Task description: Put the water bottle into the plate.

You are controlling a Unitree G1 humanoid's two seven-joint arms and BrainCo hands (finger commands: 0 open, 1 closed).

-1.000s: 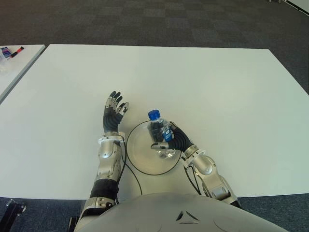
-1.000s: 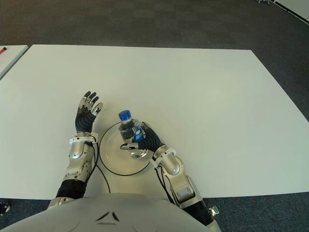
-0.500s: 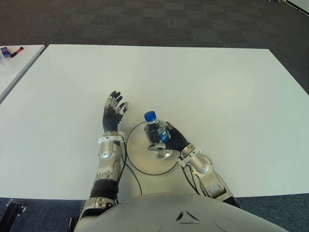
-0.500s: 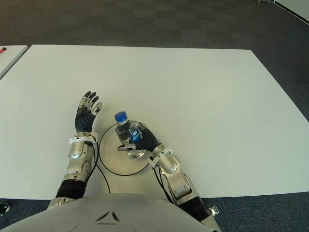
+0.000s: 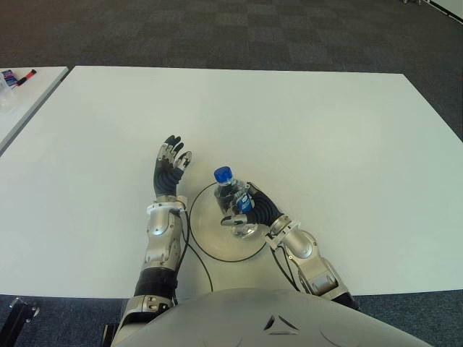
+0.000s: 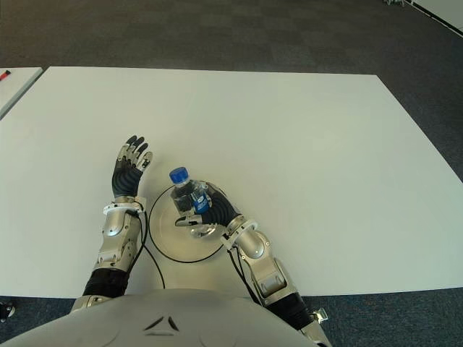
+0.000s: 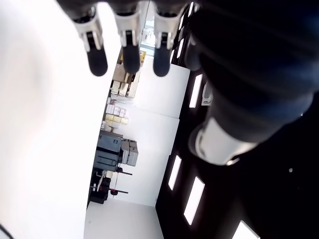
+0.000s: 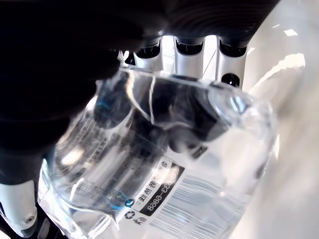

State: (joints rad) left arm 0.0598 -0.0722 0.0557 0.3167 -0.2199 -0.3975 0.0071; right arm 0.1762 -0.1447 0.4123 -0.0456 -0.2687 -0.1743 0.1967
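clear plastic, blue-capped: the water bottle [image 5: 233, 199] is enclosed by the right hand [image 5: 255, 208], whose fingers [image 8: 185, 49] wrap its body; the right wrist view shows the transparent wall and printed label pressed close against the palm. the right forearm enters from the near right, so the bottle lies to the far left of that hand's wrist, already inside the grasp rather than apart from it.

the bottle's long axis is tilted, not upright: its base is low and near, over the middle of the plate [image 5: 205, 242], and its cap [image 5: 223, 174] leans toward the far left, above the plate's far rim. whether the base touches the plate surface cannot be told from the eye views. the relation that governs the coming move, as a judgement, is this tilt over the plate: the base looks well inside the dark rim, so lowering and releasing would seem enough, though a tilted bottle may tip or roll on release.

the left hand [image 5: 168, 170] shows just left of the plate and slightly farther, fingers extended and spread, holding nothing; it is near the bottle but not engaged. both hands sit over the white table [image 5: 325, 130].
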